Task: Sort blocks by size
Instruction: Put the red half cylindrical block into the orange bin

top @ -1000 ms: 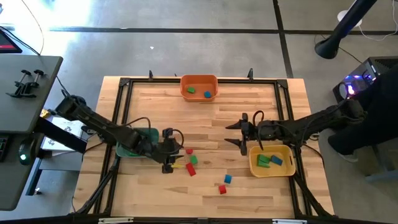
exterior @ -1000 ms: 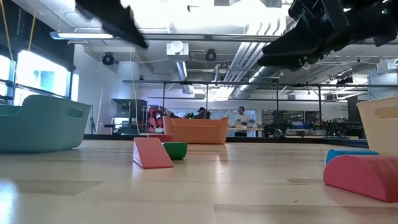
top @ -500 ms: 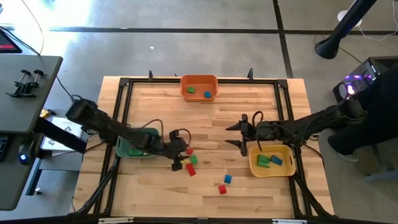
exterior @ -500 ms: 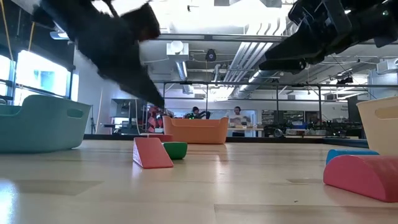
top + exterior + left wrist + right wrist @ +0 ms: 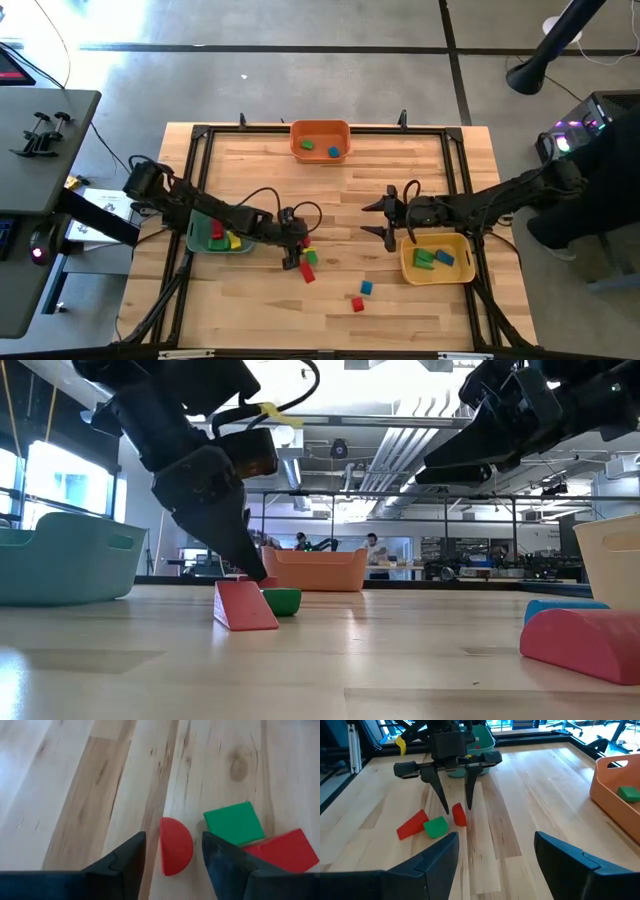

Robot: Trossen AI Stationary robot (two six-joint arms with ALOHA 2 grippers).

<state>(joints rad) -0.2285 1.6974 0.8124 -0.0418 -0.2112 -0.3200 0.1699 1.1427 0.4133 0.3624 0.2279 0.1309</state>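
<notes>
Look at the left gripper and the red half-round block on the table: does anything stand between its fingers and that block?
Nothing visible does. The left gripper is open, one finger on each side of the red half-round block. The green block lies beside it, outside the fingers.

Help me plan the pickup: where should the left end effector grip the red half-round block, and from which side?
Grip the red half-round block across its flat side and its curved side, coming down from above. It lies flat, and the open left end effector already straddles it, clear of the green block alongside.
</notes>
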